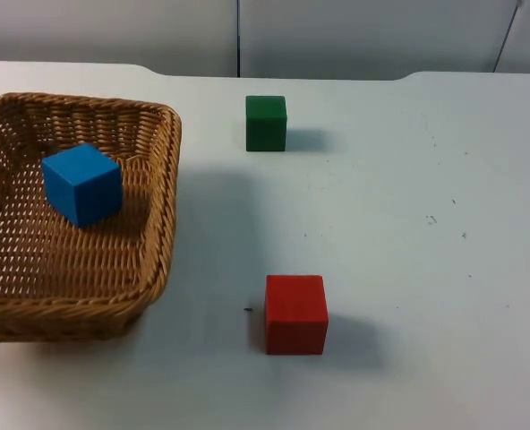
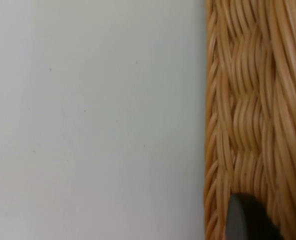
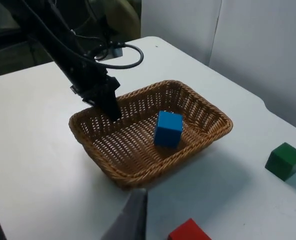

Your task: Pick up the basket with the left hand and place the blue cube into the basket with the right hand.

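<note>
The blue cube (image 1: 82, 184) lies inside the basket (image 1: 162, 179), tilted on the open weave of the floor near the far wall, so the placing looks done to me. It is a smooth, hard-edged block, and against the springy wicker it sits a little askew rather than flat. The basket is a shallow rectangle of tan woven cane with a thick braided rim. My left gripper (image 3: 110, 105) pinches that rim at the side away from the other blocks, one fingertip against the braid, which I judge is what keeps the basket held. My right gripper (image 3: 133, 215) hangs well back above the table (image 1: 408, 224); I cannot tell its opening. On the matte white table stand a green cube (image 1: 266, 123) and a red cube (image 1: 295, 313), well apart.
</note>
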Motion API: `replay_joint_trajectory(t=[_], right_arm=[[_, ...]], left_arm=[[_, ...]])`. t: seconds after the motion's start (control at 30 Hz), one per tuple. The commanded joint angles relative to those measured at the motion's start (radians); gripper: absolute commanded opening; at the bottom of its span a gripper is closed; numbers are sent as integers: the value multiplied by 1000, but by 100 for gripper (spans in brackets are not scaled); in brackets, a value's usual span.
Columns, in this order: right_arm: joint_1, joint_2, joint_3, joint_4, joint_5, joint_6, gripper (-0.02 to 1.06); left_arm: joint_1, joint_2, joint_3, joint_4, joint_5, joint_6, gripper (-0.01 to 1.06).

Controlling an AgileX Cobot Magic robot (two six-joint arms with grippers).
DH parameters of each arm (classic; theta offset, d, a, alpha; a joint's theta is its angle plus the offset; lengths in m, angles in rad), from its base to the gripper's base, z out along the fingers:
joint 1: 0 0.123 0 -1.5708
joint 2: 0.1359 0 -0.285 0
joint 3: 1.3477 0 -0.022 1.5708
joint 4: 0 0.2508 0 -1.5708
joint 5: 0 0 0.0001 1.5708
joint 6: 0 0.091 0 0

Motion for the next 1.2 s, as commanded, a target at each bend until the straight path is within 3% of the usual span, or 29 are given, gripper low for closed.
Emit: replay_joint_trajectory(t=[0.0,0.57,1.17], right_arm=[[2,-6,5,1,12,0,89],[2,-6,5,-3,12,-8,89],[2,-6,5,-1,14,-27,89]], left_arm=[[4,20,-23,-36,10,28,0],[4,166,-59,-128,-26,206,0],[4,167,-59,-115,-56,206,3]])
